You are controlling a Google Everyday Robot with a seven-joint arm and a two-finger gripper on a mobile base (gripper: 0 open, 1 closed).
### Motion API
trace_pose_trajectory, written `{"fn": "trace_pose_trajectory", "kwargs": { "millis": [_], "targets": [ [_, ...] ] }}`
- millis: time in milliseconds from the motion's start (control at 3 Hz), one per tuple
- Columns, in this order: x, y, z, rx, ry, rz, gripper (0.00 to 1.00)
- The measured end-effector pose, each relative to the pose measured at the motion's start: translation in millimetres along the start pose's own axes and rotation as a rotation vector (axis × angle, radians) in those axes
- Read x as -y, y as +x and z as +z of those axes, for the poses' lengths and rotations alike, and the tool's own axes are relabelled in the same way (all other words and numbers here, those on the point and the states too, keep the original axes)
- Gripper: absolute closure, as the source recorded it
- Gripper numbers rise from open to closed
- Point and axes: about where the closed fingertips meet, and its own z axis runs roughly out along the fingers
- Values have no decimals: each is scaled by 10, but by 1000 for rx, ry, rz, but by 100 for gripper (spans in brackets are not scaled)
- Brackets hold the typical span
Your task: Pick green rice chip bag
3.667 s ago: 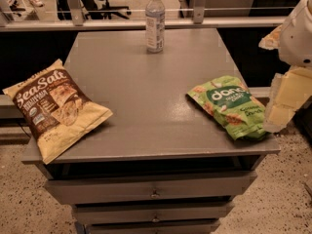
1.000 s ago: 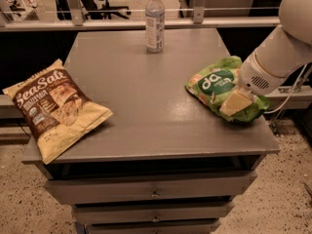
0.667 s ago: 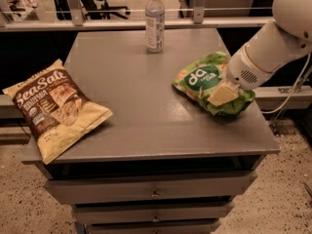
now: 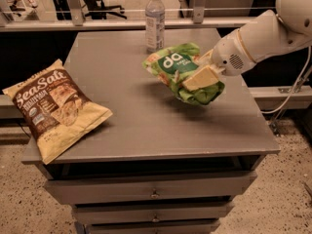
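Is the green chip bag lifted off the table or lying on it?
Lifted: the hand, above the table, is shut on the green rice chip bag, which hangs tilted, its shadow on the surface below.

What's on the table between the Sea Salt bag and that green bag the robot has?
Nothing: the camera view shows only bare table between the Sea Salt bag and the green bag, which the gripper clamps just above the table.

Gripper (image 4: 199,78) around green rice chip bag (image 4: 170,62)

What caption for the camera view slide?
Pincer shut on green rice chip bag, held above table, right side; Sea Salt bag left, water bottle behind.
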Motion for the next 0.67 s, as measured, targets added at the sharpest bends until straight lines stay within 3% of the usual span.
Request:
{"fn": "trace_pose_trajectory", "kwargs": {
  "millis": [333,667],
  "targets": [
    [-12,-315,-151,136,-6,-27,100],
    [-31,-345,-153,144,-12,-27,100]
  ]
}}
